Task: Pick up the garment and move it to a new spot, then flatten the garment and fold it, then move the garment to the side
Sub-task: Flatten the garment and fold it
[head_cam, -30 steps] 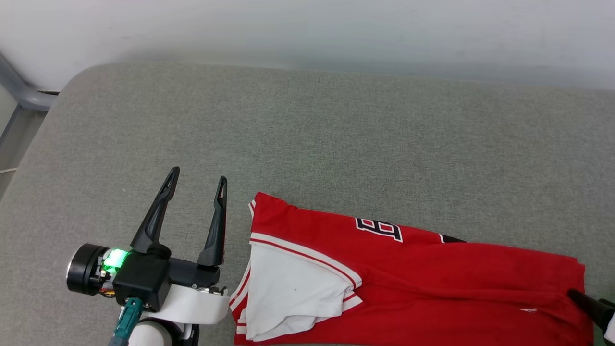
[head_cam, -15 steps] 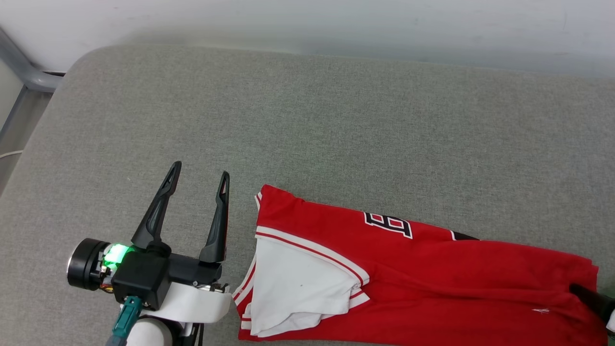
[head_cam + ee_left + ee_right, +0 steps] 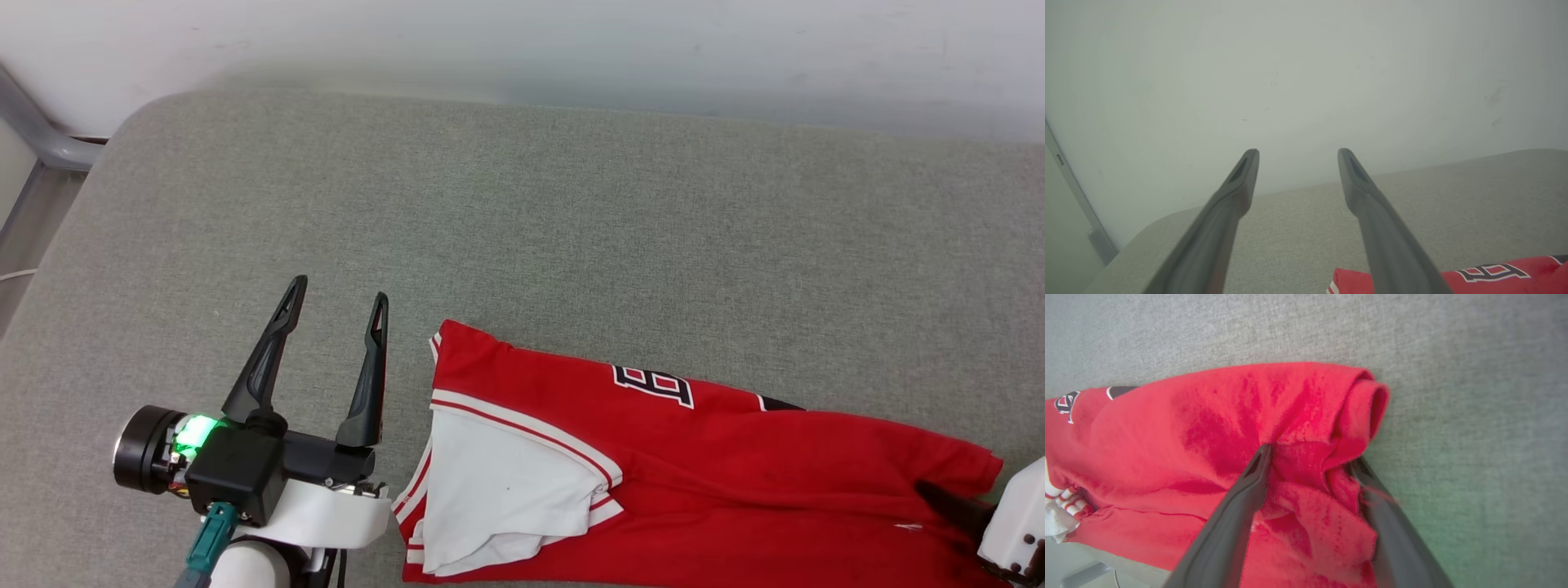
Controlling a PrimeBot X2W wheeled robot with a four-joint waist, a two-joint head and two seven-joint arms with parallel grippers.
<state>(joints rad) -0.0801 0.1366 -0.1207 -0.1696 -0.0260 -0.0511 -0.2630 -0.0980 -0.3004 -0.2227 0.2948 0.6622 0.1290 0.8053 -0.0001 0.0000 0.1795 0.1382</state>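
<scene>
A grey metal tube (image 3: 39, 145) runs past the far left corner of the grey fabric cushion (image 3: 571, 212), and a pale wall (image 3: 522, 41) rises behind the cushion's far edge. Near the cushion's front edge on the left, the left gripper (image 3: 339, 290) hovers with its two dark fingers spread apart and nothing between them. A green light glows on its wrist. In its own wrist view the left gripper (image 3: 1298, 151) points over bare cushion toward the wall, with the garment's corner low on the right. Just to the right of that gripper, apart from it, lies the red garment (image 3: 735, 457), stretched along the front edge from about the middle toward the right. Its white sleeve (image 3: 506, 498) with red-white striped trim is folded over the red body at the left end, and a black, white-outlined letter (image 3: 653, 385) shows along the far side of the garment. At the right end, the right gripper (image 3: 951, 502) comes in from the front right corner onto the cloth. In the right wrist view the right gripper (image 3: 1311, 454) has its jaws wide, straddling a bunched fold of the garment (image 3: 1188, 428) beside the rolled hem (image 3: 1372, 404). One finger lies on top of the fabric, and the other seems tucked against the roll's edge. The cloth between them is not pinched.
</scene>
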